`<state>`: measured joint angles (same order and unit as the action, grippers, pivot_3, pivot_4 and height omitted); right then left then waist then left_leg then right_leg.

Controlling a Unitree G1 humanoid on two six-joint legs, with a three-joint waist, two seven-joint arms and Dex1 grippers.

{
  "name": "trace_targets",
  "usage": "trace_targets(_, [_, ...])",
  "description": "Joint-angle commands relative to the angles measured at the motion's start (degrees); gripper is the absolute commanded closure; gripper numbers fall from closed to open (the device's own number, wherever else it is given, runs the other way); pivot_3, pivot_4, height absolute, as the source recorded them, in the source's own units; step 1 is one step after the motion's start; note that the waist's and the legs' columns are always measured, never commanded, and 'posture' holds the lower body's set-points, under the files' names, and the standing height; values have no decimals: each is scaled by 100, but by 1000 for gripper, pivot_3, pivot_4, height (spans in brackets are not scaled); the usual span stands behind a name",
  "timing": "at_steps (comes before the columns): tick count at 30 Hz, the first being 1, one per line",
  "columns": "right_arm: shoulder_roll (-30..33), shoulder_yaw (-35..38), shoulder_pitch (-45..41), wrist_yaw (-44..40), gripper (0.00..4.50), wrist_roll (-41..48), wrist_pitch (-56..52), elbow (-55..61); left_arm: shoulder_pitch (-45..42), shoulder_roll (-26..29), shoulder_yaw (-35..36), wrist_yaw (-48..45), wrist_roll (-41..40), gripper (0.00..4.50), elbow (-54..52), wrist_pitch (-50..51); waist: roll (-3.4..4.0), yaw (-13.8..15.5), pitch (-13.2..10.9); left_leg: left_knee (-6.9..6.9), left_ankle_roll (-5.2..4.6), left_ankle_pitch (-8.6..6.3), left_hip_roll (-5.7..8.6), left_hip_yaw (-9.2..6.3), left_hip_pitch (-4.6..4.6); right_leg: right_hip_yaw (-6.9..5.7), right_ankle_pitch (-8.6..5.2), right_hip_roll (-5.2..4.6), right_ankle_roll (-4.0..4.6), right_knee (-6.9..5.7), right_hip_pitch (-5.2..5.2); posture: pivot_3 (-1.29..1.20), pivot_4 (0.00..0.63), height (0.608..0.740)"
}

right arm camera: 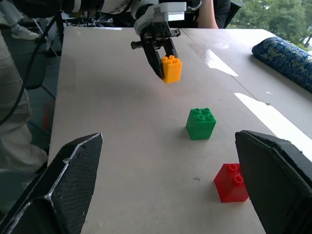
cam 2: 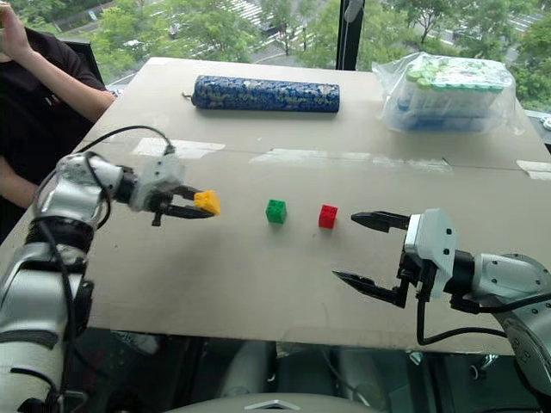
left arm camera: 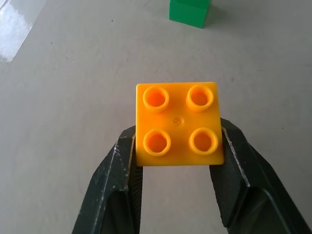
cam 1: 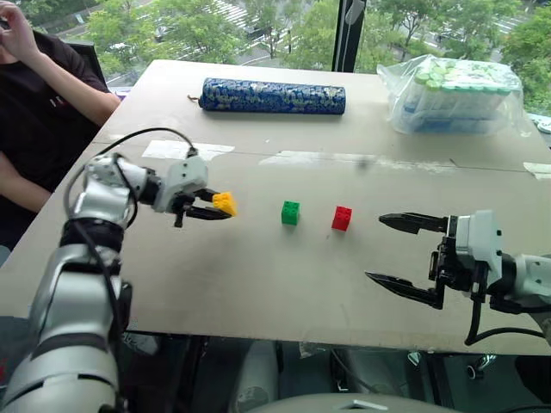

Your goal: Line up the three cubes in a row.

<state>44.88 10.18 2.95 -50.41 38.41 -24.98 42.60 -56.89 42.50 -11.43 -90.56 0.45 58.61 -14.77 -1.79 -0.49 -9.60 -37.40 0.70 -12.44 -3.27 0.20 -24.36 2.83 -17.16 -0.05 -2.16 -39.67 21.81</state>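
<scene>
Pale bench (cam 1: 258, 284): left gripper (cam 1: 215, 209) pinches the yellow cube (cam 1: 225, 203); set it level beside green cube (cam 1: 291, 212), in line with red cube (cam 1: 342, 218). Right gripper (cam 1: 405, 254) gapes empty.

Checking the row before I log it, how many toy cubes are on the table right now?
2 on the table: the green cube and the red cube beside it. The third, the yellow cube, is held by the left gripper.

The yellow cube (left arm camera: 179, 124) was smooth, glossy moulded plastic, its studs hollow. The green cube (right arm camera: 201, 123) and red cube (right arm camera: 231, 182) showed the same shiny plastic. The worktop (cam 1: 258, 284) was matt beige board, with a shiny tape strip at its eleven o'clock. The left pincer's fingers (left arm camera: 112, 195) looked like grainy black plastic. The blue cylinder (cam 1: 272, 95) had a glossy patterned wrap; the bag (cam 1: 456, 95) was clear crinkled film.
</scene>
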Motion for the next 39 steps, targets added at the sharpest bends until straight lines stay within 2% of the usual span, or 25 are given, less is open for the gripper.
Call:
trace_targets(1, [87, 259, 47, 121, 0, 55, -6, 245, -365, -111, -56, -55, 243, 3215, 541, -569, 0, -21, 0, -2, 0, 0, 0, -2, -3, -1, 0, 0, 0, 1, 0, 0, 150, 740])
trace_targets(9, [109, 363, 90, 266, 0, 67, -33, 309, -638, -460, -61, 31, 564, 3215, 1086, -1025, 0, -36, 0, -2, 0, 0, 0, -22, -15, -17, 0, 2, 0, 0, 7, 0, 150, 740])
trace_targets(21, [134, 379, 72, 371, 0, 77, -71, 373, -756, -697, -44, 350, 854, 3215, 1316, -1110, 0, -24, 0, -7, 1, 1, 2, -40, -26, -33, 0, 0, 0, 2, 6, 0, 150, 740])
trace_targets(22, [137, 384, 76, 375, 0, 80, -74, 377, -762, -702, -40, 363, 875, 2415, 1326, -1111, 0, -26, 0, -7, 1, 1, 2, -40, -26, -33, 0, 0, 0, 2, 6, 0, 150, 740])
trace_targets(24, [147, 398, 94, 384, 0, 91, -81, 385, -766, -714, -17, 380, 888, 1717, 1336, -1112, 0, -26, 0, -7, 1, 1, 2, -40, -26, -33, 0, 0, 0, 1, 6, 0, 150, 740])
trace_targets(27, [152, 422, 149, 386, 0, 93, -87, 379, -769, -708, 111, 275, 768, 440, 1294, -942, 0, -24, 0, -7, 1, 1, 2, -41, -26, -34, 0, 0, 0, 1, 6, 0, 150, 740])
trace_targets(29, [139, 484, 244, 381, 0, 108, -84, 369, -736, -608, 283, 210, 596, 440, 1166, -798, 0, -25, 0, -7, 1, 1, 2, -41, -27, -34, 0, 0, 0, 1, 6, 0, 150, 740])
trace_targets(31, [113, 597, 464, 372, 0, 62, -47, 342, -491, -359, 562, 18, 255, 440, 730, -533, 0, -25, -1, -7, 1, 1, 2, -43, -28, -36, 0, 0, 0, 2, 6, 0, 150, 740])
trace_targets(33, [87, 747, 770, 349, 0, -46, 13, 292, 48, -97, 885, -142, -226, 440, -213, 108, 1, -61, 0, -6, 1, 1, 1, -43, -29, -36, 0, -1, 0, 3, 6, 0, 150, 740])
trace_targets(36, [-53, 1121, 1336, 429, 0, -202, 79, 138, 1635, 252, 1664, 437, -1080, 440, -2770, 1757, 18, -144, 1, 1, 2, 1, -5, -41, -20, -27, 0, -4, 1, 5, 4, 0, 150, 740])
trace_targets(39, [-153, 1444, 1850, 259, 0, -348, 261, -74, 3124, 313, 2444, 1395, -1699, 440, -4955, 3218, 19, -158, 0, 5, 3, 1, -29, -58, -11, -21, -4, -16, 3, 3, -3, 0, 150, 740])
